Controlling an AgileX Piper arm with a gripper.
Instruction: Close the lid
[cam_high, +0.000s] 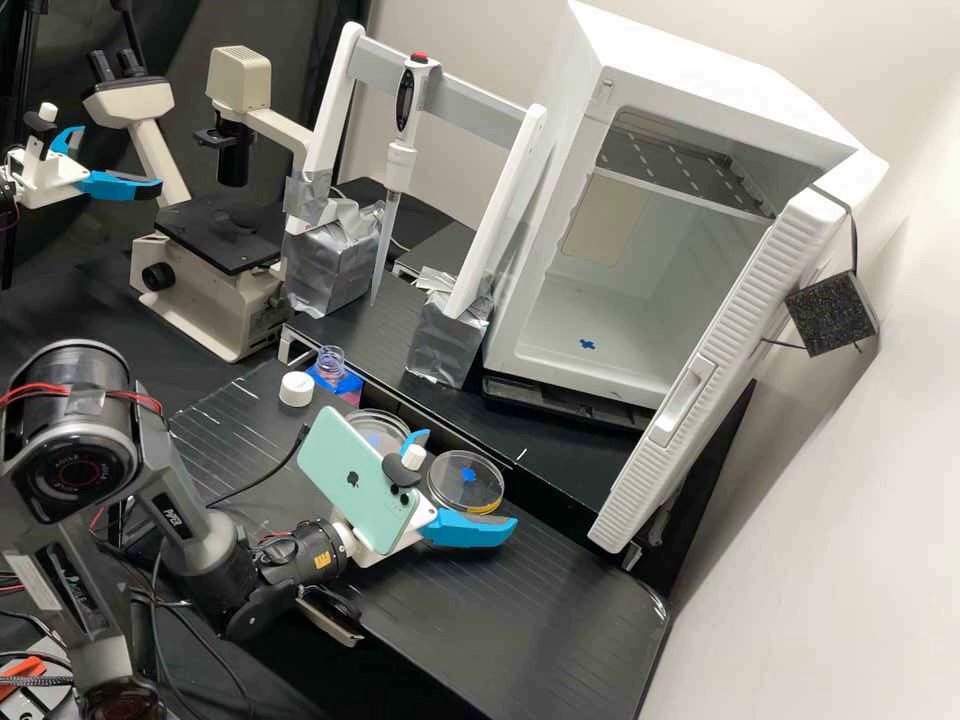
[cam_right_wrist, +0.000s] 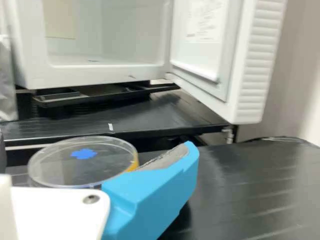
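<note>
Where the black tabletop meets the raised shelf along its far edge, a round, clear plastic dish (cam_high: 465, 490) with a transparent lid (cam_right_wrist: 82, 162) stands, amber showing at its rim; whether the lid is fully seated I cannot tell. A blue cross-shaped mark sits on the lid, with no lettering that can be made out. The white gripper with two bright blue fingers (cam_high: 472, 478) is at this dish, its fingers spread well apart and nothing visibly held.

Toward the tabletop's left end, near the same edge, are a second clear round dish (cam_high: 375, 428) with a blue mark, an uncapped clear bottle with pink and blue on its body (cam_high: 335, 372), and, just beside it, a white ribbed cap (cam_high: 296, 389).

A mint-green phone (cam_high: 350, 475) on the gripper's mount bears a dark logo. Pale lettering runs along the dark grey arm (cam_high: 185, 515), and a small yellow label (cam_high: 321, 560) is on its wrist. On the raised shelf, a white cabinet (cam_high: 560, 330) has its door (cam_right_wrist: 255, 65) open, with a sheet of small print (cam_right_wrist: 205, 21) inside the door.
</note>
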